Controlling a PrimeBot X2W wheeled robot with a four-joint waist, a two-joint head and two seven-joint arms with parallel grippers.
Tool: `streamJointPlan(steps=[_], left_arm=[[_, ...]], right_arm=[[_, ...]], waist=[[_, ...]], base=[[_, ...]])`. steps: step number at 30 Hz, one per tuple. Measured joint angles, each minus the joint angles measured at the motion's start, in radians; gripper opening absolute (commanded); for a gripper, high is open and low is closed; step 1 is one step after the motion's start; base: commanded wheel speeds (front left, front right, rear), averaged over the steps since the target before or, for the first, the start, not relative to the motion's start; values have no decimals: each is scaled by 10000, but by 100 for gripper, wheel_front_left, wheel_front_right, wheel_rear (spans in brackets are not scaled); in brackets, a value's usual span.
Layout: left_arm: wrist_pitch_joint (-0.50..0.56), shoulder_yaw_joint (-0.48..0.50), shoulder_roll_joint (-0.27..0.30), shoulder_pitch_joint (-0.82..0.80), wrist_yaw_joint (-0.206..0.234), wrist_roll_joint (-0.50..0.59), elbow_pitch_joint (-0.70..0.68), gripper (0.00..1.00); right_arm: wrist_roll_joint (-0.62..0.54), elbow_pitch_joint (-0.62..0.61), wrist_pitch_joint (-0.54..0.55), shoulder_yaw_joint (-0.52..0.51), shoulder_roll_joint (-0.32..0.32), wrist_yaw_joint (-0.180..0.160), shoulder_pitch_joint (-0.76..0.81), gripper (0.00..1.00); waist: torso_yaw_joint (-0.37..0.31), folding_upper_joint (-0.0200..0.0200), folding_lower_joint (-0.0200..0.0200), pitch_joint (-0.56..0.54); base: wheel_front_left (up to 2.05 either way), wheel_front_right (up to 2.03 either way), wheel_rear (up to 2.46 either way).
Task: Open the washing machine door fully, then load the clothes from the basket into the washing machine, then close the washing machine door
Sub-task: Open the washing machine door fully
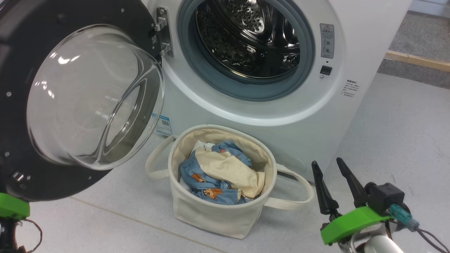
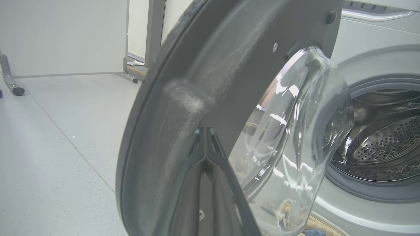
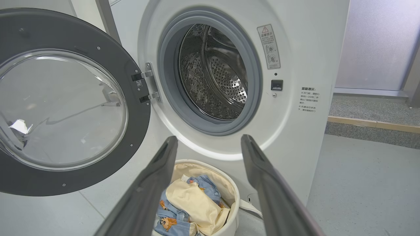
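The left pincer is clenched, its two dark fingers pressed together to a single point with nothing between them. In the left wrist view that point sits right at the inner grey face of the washing machine door, near the rim; whether it actually touches cannot be told. The right pincer is released, fingers spread wide and holding nothing. It hangs low at the right, apart from the basket, and in the right wrist view its fingers frame the basket's rim and the lower front of the washing machine

The door is swung out to the left on its hinge, and its clear glass bowl bulges toward the camera. The grey rubber ring and the perforated steel drum stand exposed. The basket stands on the pale floor just in front of the machine, below the drum opening, with a looped handle hanging at each side. The clothes lie inside it, the cream-yellow garment on top of the blue bear-print fabric
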Motion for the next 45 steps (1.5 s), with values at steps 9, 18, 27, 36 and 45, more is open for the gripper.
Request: streamJointPlan(steps=[9, 18, 27, 36, 45], left_arm=[[-17, -184, -128, -20, -121, 0, -307, 0], [-19, -646, -826, 632, -165, -153, -2176, 100], [-19, -1024, -1235, 1372, -167, -414, -3898, 100], [-19, -1478, -1542, 2034, -163, -399, -4334, 100], [-19, -1373, -1588, 2034, -161, -157, -4301, 100]], right_arm=[[0, 10, 0, -130, 44, 0, 5, 100], [0, -104, 0, -224, 138, 0, 11, 100], [-2, -278, 0, -182, 215, 0, 7, 100], [-17, -491, 0, -205, 186, 0, -3, 100], [-17, -744, 0, -228, -56, 0, -263, 100]], waist=[[278, 0, 0, -11], [581, 0, 0, -5], [307, 0, 0, -19], [-925, 0, 0, 67], [-2643, 0, 0, 248]], base=[[0, 0, 0], [0, 0, 0], [0, 0, 0], [0, 0, 0], [0, 0, 0]])
